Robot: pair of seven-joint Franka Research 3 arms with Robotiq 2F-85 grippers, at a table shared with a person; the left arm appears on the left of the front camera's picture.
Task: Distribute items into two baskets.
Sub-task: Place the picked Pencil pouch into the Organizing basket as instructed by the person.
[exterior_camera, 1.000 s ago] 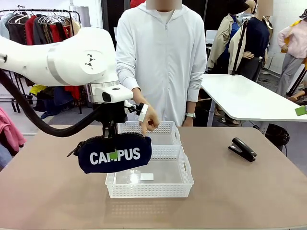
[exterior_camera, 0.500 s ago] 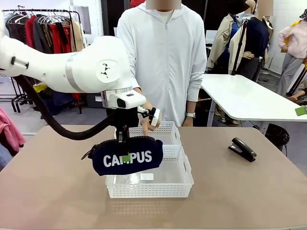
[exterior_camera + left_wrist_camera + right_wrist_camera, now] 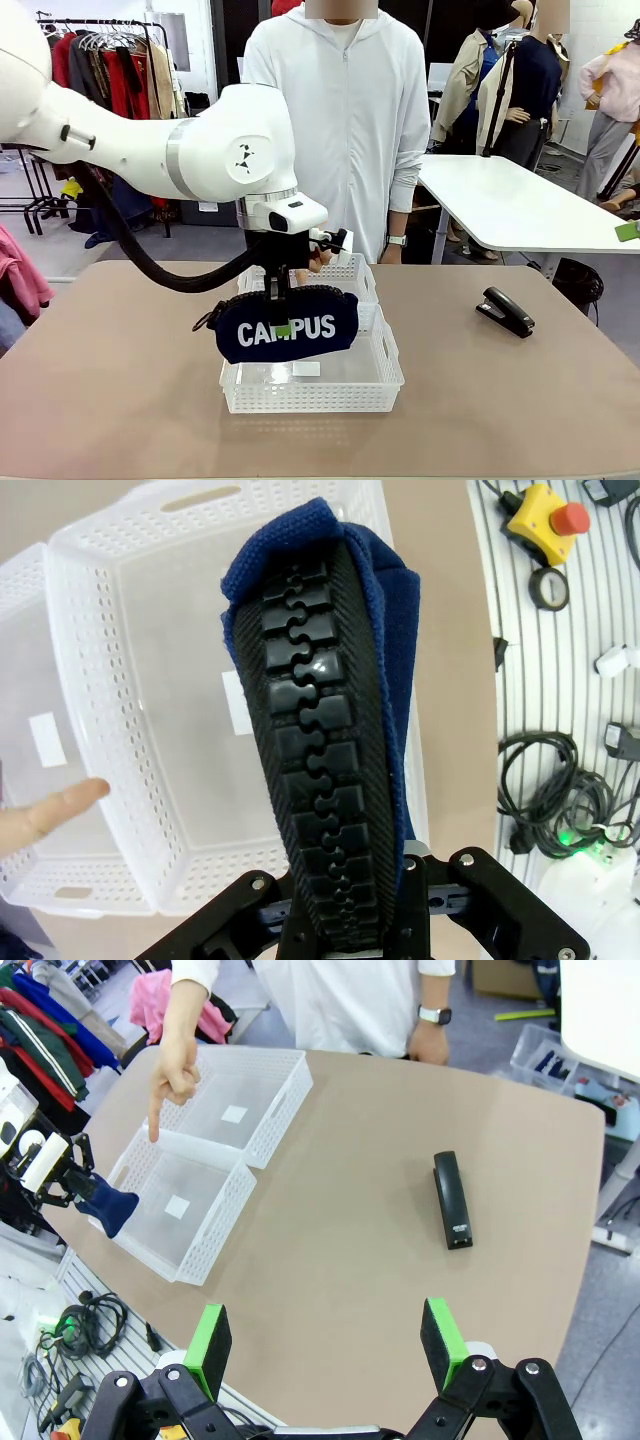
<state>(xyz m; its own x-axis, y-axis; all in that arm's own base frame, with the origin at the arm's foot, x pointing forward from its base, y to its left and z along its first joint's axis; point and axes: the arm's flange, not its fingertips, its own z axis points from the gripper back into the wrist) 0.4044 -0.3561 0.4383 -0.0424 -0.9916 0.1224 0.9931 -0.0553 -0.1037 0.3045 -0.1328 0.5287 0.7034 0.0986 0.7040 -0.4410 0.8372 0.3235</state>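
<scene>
Front view gives us the left gripper [image 3: 284, 328] pinching the top edge of a navy-blue fabric zip pouch [image 3: 322, 326] with white CAMPUS lettering. The pouch hangs clear of the table, above the left half of the nearer white perforated plastic basket [image 3: 312, 398]. Just behind and touching it stands the farther white perforated plastic basket [image 3: 350, 268]; both have clear bottoms with a small white label and nothing else in them. A small black stapler [image 3: 505, 311] lies on the tan table [image 3: 500, 410], well apart to the right of both baskets.

In the left wrist view we look down the pouch's black zipper [image 3: 315, 750], clamped between the left gripper's fingers at the bottom edge, with the nearer basket's floor [image 3: 140, 680] beneath it. The person's finger [image 3: 55, 808] comes in from the side by the basket's rim.

In the right wrist view the right gripper [image 3: 327, 1345] is spread wide with its green pads [image 3: 210, 1340] well apart and nothing between them, high above the table's edge. There we see the person's hand [image 3: 176, 1072] pointing an index finger down at the rim where the two baskets meet
</scene>
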